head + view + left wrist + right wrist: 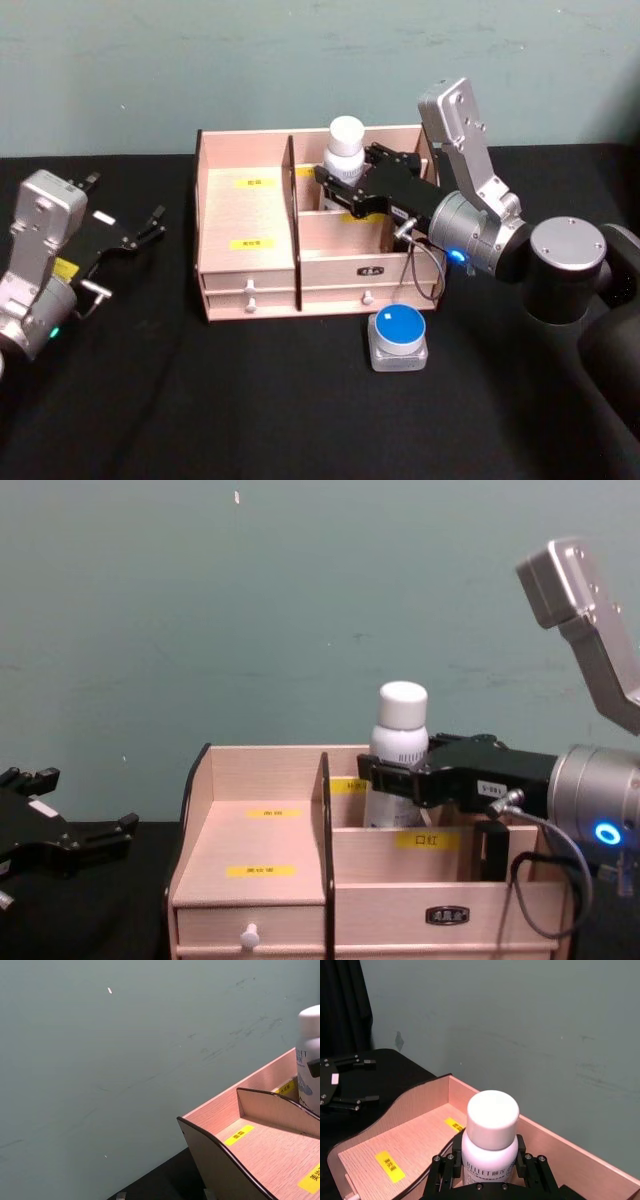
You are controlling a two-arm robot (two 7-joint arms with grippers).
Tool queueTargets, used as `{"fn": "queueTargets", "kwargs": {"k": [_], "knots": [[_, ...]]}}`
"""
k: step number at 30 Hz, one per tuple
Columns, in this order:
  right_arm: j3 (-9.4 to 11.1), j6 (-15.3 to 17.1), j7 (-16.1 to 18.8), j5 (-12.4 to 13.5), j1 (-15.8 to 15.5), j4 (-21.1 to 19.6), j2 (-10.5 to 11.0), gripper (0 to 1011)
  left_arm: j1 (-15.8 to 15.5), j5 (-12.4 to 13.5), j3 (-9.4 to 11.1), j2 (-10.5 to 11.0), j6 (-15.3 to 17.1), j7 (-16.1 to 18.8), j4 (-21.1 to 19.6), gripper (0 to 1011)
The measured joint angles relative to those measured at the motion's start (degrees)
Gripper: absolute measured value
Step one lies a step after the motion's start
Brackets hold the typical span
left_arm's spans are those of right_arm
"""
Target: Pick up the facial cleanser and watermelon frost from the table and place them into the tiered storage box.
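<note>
Black-covered table (200, 400) ran wide across the head view. The tiered storage box (250, 290) stood on it toward the back, drawer knobs facing the robot. Just in front of the box's right half sat the watermelon frost (398, 338), a squat silvery case with a round blue top, flat on the cloth.

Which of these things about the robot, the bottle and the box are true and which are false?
1. The right gripper holds the white bottle. True.
2. The bottle lies flat on the table. False: it stands upright at the back of the box.
3. The left gripper holds something. False: it is open and empty, left of the box.
4. A blue-topped case sits on the table in front of the box. True.
</note>
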Motion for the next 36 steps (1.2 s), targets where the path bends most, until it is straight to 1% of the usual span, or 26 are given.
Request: {"fn": "queueTargets", "kwargs": {"k": [9, 19, 21, 23, 25, 30, 34, 36], "knots": [[-0.1, 0.0, 0.1, -0.7, -0.1, 1.2, -0.4, 593, 0.0, 0.0, 0.0, 0.0, 0.0, 0.0, 0.0, 1001], [-0.1, 0.0, 0.1, -0.7, -0.2, 1.2, -0.3, 593, 0.0, 0.0, 0.0, 0.0, 0.0, 0.0, 0.0, 1001], [-0.1, 0.0, 0.1, -0.7, -0.2, 1.1, -0.3, 613, 0.0, 0.0, 0.0, 0.0, 0.0, 0.0, 0.0, 1001], [-0.1, 0.0, 0.1, -0.6, -0.2, 1.1, -0.3, 686, 0.0, 0.0, 0.0, 0.0, 0.0, 0.0, 0.0, 1001], [-0.1, 0.0, 0.1, -0.6, -0.2, 1.1, -0.3, 728, 0.0, 0.0, 0.0, 0.0, 0.0, 0.0, 0.0, 1001], [0.1, -0.2, 0.2, -0.6, -0.2, 1.0, -0.3, 892, 0.0, 0.0, 0.0, 0.0, 0.0, 0.0, 0.0, 1001], [0.5, -0.3, 0.6, -0.3, -0.5, -0.1, 0.1, 985, 0.0, 0.0, 0.0, 0.0, 0.0, 0.0, 0.0, 1001], [0.9, -0.1, 0.8, -0.1, -0.8, -1.6, 0.7, 1002, 0.0, 0.0, 0.0, 0.0, 0.0, 0.0, 0.0, 1001]]}}
